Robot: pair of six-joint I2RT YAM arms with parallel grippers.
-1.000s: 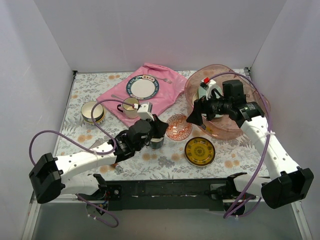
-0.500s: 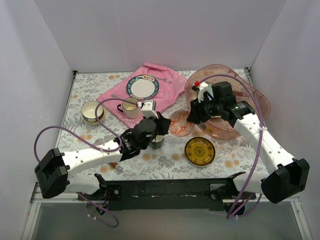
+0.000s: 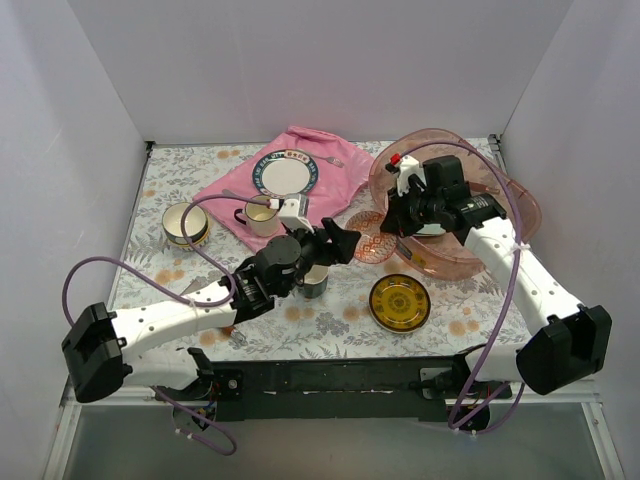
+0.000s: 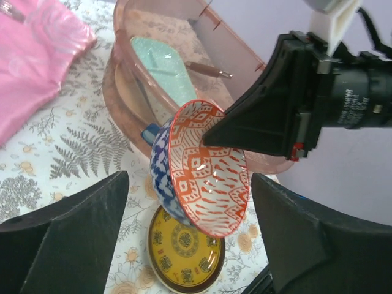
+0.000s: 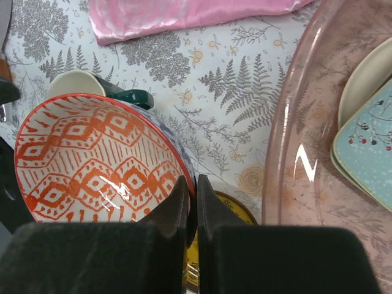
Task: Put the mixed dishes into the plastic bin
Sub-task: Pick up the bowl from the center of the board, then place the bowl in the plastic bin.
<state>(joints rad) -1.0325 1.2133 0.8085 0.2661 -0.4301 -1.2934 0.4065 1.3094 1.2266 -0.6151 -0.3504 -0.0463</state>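
Above the tabletop's right side, beside the plastic bin, the right end effector clamps the tilted orange-patterned bowl by its rim, likely to lift it in; the left end effector gapes around it, untouching.

A bowl with orange-red diamonds on white inside and a blue pattern outside. A translucent pink bin holds a pale green tray. A yellow plate with a dark rim. A pink cloth.
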